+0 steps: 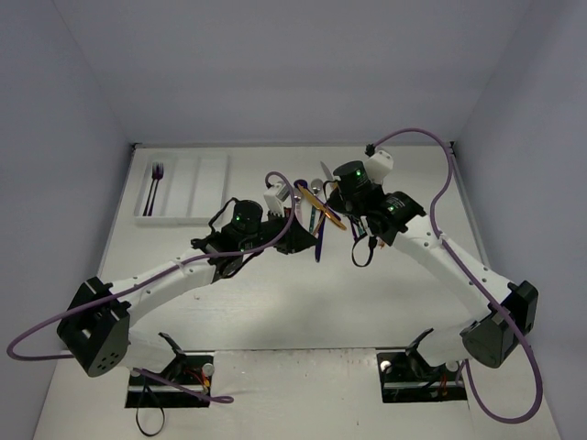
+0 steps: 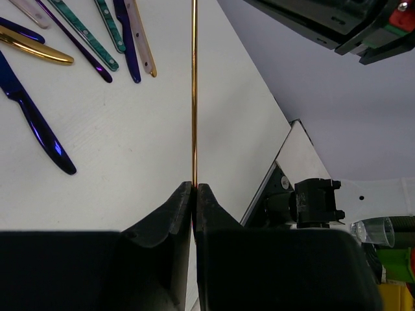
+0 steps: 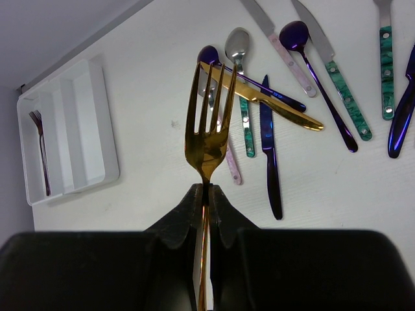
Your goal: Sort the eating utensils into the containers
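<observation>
A gold fork [image 3: 209,123] is held off the table between both grippers. My right gripper [image 3: 209,189] is shut on its neck, tines up. My left gripper [image 2: 194,188] is shut on its thin gold handle [image 2: 193,97], seen edge-on. In the top view the fork [image 1: 323,214] spans my left gripper [image 1: 304,234] and right gripper [image 1: 343,209]. Several loose utensils lie on the table below: a gold knife [image 3: 259,97], a dark blue knife [image 3: 270,155], spoons and teal- and pink-handled pieces. The white three-compartment tray [image 1: 197,188] holds two purple forks [image 1: 156,188] in its left compartment.
The tray [image 3: 97,129] sits at the back left near the wall, with the purple forks [image 3: 42,155] in it. More utensils lie to the right of the left gripper, among them a dark blue knife [image 2: 35,120]. Purple cables hang along both arms.
</observation>
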You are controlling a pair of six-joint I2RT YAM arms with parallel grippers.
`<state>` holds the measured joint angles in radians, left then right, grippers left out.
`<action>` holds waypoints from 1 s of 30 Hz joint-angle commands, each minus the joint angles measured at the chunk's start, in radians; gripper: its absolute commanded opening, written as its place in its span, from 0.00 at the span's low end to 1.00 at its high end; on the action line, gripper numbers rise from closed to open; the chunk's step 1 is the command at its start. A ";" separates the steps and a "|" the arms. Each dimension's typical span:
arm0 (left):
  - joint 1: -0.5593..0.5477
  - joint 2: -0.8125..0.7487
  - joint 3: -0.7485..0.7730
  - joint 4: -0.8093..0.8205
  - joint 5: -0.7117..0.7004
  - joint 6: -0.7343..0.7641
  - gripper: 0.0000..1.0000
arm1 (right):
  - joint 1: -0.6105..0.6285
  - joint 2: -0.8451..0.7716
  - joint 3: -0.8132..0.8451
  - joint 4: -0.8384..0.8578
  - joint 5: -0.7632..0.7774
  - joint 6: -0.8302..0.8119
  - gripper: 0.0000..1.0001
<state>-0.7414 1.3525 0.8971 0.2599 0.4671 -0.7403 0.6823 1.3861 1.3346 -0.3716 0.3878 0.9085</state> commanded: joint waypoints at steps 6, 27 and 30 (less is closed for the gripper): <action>-0.009 -0.043 -0.019 0.116 0.008 0.008 0.00 | 0.003 -0.001 0.024 0.045 0.017 -0.025 0.43; 0.621 -0.184 -0.232 0.115 0.233 -0.192 0.00 | -0.253 -0.224 -0.149 0.043 -0.053 -0.219 1.00; 0.758 -0.156 -0.224 0.101 0.302 -0.220 0.00 | -0.254 -0.243 -0.167 0.043 -0.052 -0.242 1.00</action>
<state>-0.1277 1.2025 0.6513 0.2926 0.6161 -0.8933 0.4248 1.1861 1.1842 -0.3667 0.3397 0.7285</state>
